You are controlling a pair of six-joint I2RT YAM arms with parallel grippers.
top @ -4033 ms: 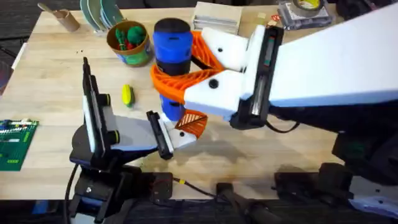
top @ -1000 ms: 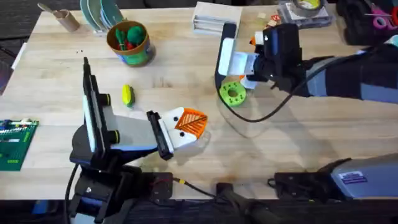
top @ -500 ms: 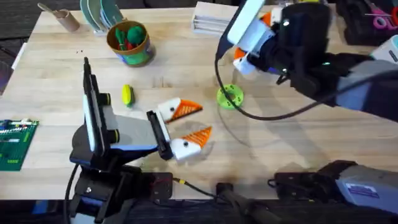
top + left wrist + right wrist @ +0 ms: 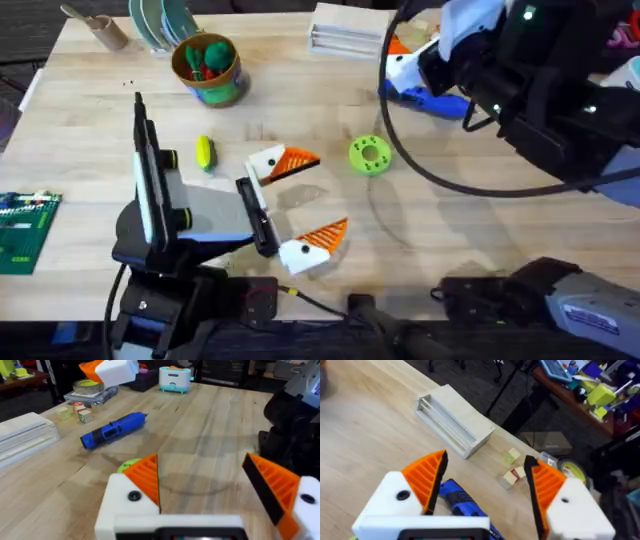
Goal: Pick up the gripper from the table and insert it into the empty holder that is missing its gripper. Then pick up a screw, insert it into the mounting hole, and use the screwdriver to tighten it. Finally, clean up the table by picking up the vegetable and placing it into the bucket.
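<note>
1. Pale wooden table (image 4: pixel 470 215), seen from overhead, with clutter along its far edge.
2. Left gripper (image 4: pixel 297 207) hovers low near the table's near edge, its white fingers with orange ribbed pads (image 4: pixel 145 476) spread wide, holding nothing.
3. Right gripper (image 4: pixel 485 485) hangs above the table's far right part, fingers likewise spread and empty.
4. Blue screwdriver (image 4: pixel 432 101) lies flat on the table just beneath the right gripper, near a stack of clear cases (image 4: pixel 454 420) at the far edge.
5. Yellow-green vegetable (image 4: pixel 204 152) lies left of centre, apart from both grippers.
6. Bucket (image 4: pixel 207 68), holding green and red toy produce, stands near the far left edge.
7. Green disc (image 4: pixel 370 155) with holes rests near the table's centre.
</note>
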